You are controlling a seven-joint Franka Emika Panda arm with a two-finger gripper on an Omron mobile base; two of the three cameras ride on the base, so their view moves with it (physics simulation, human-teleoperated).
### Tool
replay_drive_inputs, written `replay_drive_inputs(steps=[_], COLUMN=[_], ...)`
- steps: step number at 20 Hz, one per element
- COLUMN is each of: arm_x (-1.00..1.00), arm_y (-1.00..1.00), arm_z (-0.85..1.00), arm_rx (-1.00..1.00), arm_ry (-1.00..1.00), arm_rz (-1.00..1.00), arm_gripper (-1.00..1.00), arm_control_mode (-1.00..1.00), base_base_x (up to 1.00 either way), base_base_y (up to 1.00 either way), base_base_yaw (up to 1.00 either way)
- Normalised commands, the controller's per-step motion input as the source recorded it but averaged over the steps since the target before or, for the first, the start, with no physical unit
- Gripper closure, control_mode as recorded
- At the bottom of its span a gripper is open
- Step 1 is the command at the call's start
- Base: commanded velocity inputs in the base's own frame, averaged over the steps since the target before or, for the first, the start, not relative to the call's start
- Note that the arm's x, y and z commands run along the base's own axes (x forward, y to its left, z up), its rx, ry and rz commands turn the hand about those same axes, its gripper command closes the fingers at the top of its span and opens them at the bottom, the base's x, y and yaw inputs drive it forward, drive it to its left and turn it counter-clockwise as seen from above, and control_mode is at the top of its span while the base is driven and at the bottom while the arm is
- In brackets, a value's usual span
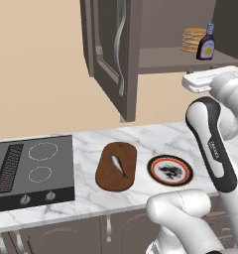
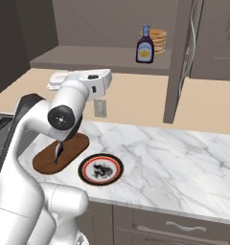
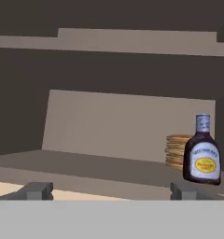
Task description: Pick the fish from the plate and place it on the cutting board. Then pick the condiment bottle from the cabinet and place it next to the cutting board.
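Fish (image 1: 119, 165) lies lengthwise on the cutting board (image 1: 105, 177); plate (image 1: 151, 168) beside the board carries only its dark painted motif. First half of the task judged complete.

Condiment bottle (image 3: 202, 155) stands upright on the lower shelf of the cabinet (image 1: 103, 47), door swung open, just in front of a stack of pancakes (image 3: 175, 150). Whether bottle and stack touch cannot be told.

Gripper (image 3: 110, 190) is raised to shelf height, facing into the cabinet, jaws spread fully apart and holding nothing. Bottle sits off toward the right finger in the hand view, not between the fingers, and some way deeper in.

Handling judgement: bottle likely rigid, smooth-walled, so somewhat slippery; moderately light; weight low in the wide body, light at the narrow neck and prone to tipping if nudged. Best hold: across the wide labelled body, at or below mid-height, fingers level. Avoid the neck and cap. Approach needs shifting sideways first, then going straight in, keeping clear of the pancakes.
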Motion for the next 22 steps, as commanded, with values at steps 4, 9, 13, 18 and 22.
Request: replay_drive_inputs(steps=[4, 9, 13, 18, 22], arm_x=[0.0, 0.0, 0.0, 0.0, 0.0], arm_y=[-0.23, -0.26, -0.22, -0.18, -0.17], arm_z=[0.14, 0.12, 0.1, 0.06, 0.05], arm_rx=[0.0, 0.0, 0.0, 0.0, 0.0], arm_ry=[0.0, 0.0, 0.0, 0.0, -0.01], arm_rz=[-0.07, -0.07, -0.06, -0.05, -0.05], arm_gripper=[-1.0, -1.0, -1.0, -1.0, -1.0], arm_control_mode=[-1.0, -1.0, -1.0, -1.0, -1.0], base_base_x=[0.0, 0.0, 0.0, 0.0, 0.0], base_base_y=[0.0, 0.0, 0.0, 0.0, 0.0], base_base_yaw=[0.0, 0.0, 0.0, 0.0, 0.0])
